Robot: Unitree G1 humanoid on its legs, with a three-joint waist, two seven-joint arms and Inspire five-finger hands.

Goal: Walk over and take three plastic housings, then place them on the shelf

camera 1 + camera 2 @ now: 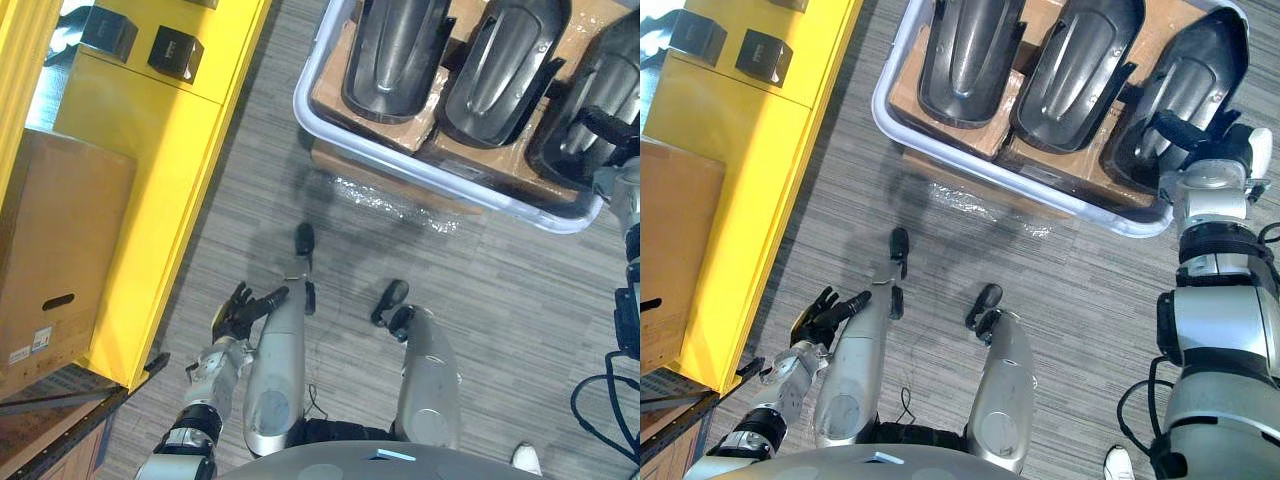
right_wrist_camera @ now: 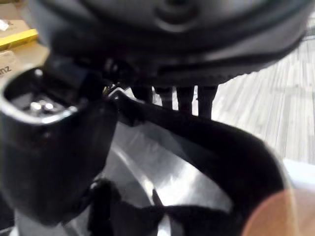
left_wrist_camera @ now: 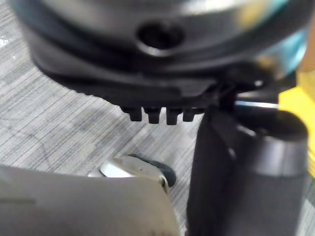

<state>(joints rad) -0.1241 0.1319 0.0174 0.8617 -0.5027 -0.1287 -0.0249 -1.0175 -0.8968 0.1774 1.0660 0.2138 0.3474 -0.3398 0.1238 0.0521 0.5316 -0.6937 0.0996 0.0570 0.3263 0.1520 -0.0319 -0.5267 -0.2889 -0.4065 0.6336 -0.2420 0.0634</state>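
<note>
Three plastic housings lie side by side in a pale tray [image 1: 300,103] on the grey plank floor [image 1: 260,180], each a long, glossy, dark grey shell lying hollow side up, rounded at one end, with a raised ridge down its middle. They rest on brown cardboard boxes in the tray. The left housing [image 1: 970,55] and the middle housing [image 1: 1075,65] sit untouched. At the tray's right end, the right hand [image 1: 1180,133] is closing on the right housing [image 1: 1192,58]. Its wrist view shows the thumb [image 2: 54,162] inside the shell and the fingers [image 2: 184,98] reaching past the rim, with the wall between them. That housing is in the tray, like the other two.

The left hand [image 1: 235,318] hangs low, well apart from the tray. It holds nothing, and its fingers are loosely spread. It hangs near the corner of the yellow shelf [image 1: 150,150].

Two small black boxes [image 1: 108,32] [image 1: 175,50] sit on the shelf's far part. A large cardboard box [image 1: 60,230] with a handle slot stands at its near end. A white label [image 1: 42,338] is stuck near that box's lower corner, its print too small to read. Crinkled clear film [image 1: 400,200] glints on the floor just beside the tray's near edge.
</note>
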